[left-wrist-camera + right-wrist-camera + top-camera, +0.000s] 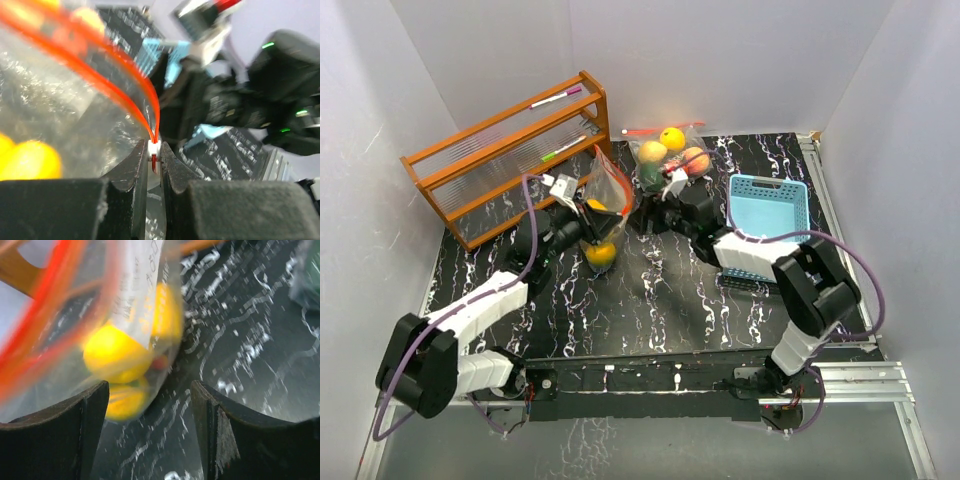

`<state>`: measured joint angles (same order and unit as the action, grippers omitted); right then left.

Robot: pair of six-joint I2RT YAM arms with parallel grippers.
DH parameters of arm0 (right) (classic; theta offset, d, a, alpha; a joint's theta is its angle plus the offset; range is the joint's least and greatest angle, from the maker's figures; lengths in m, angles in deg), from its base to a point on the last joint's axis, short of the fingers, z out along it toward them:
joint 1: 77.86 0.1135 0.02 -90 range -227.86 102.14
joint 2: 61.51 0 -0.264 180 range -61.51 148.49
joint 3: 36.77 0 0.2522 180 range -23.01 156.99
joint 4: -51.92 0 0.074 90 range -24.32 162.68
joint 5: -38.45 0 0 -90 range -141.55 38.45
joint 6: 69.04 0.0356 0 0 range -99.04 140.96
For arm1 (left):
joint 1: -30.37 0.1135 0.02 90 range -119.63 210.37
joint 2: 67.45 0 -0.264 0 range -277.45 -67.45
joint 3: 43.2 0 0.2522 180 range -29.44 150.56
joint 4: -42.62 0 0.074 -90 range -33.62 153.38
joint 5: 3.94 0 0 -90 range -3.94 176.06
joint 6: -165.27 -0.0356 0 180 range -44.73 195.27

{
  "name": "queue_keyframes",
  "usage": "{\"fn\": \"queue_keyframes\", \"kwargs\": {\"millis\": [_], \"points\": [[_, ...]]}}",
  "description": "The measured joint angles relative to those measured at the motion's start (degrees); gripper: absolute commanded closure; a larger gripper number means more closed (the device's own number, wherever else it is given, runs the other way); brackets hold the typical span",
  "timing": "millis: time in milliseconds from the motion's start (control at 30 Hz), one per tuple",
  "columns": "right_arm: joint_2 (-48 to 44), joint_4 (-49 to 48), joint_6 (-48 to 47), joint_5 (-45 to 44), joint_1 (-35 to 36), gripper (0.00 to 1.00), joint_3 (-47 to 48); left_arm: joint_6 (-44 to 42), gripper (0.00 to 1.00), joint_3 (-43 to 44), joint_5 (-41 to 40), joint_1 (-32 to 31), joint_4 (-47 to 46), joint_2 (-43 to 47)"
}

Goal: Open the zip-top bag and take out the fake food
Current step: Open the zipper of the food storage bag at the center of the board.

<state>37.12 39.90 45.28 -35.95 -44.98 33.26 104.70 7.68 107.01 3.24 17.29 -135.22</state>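
Note:
A clear zip-top bag [603, 190] with a red zip track hangs above the table, with yellow and orange fake food [600, 254] at its bottom. My left gripper [582, 207] is shut on the bag's top edge; in the left wrist view the gripper [154, 157] pinches the red zip [125, 95] at its white slider [154, 147]. My right gripper [652, 208] is open just right of the bag. The right wrist view has this gripper [150, 395] with nothing between its fingers, and the bagged yellow fruit [116, 354] just ahead of the left finger.
A second clear bag [665, 155] of yellow, peach and green fruit lies at the back centre. A blue basket [770, 212] sits to the right, partly under the right arm. An orange wooden rack [505, 155] with marker pens stands at the back left.

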Motion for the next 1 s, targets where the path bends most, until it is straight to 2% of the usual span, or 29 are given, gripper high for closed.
{"fn": "queue_keyframes", "kwargs": {"millis": [133,233,433,633,733,900,1000], "points": [[-7.3,1.5,-0.2,-4.2,-0.5,0.31,-8.6,1.0,1.00,-5.2,0.0,0.0,-2.4,-5.5],[-10.9,2.6,0.0,-6.4,-0.9,0.31,-10.8,1.7,1.00,-6.5,0.6,0.0,-3.5,-8.6],[-15.1,3.3,0.4,-9.0,-1.6,0.30,-9.3,2.5,1.00,-6.9,0.9,0.0,-6.0,-8.8],[-9.9,3.2,0.2,-9.7,-1.8,0.32,-1.6,2.7,1.00,-6.9,1.0,0.0,-7.2,-8.1],[-5.0,3.2,-0.1,-9.6,-1.9,0.43,1.4,2.8,1.00,-7.0,1.0,0.0,-7.1,-7.8],[-0.1,4.9,-0.5,-9.7,-1.9,0.50,2.2,2.5,1.00,-7.2,0.9,0.0,-5.7,-5.7],[0.0,5.0,-1.4,-9.7,-2.0,0.68,2.4,2.5,1.00,-7.2,0.5,0.0,-4.8,-4.0]]}}
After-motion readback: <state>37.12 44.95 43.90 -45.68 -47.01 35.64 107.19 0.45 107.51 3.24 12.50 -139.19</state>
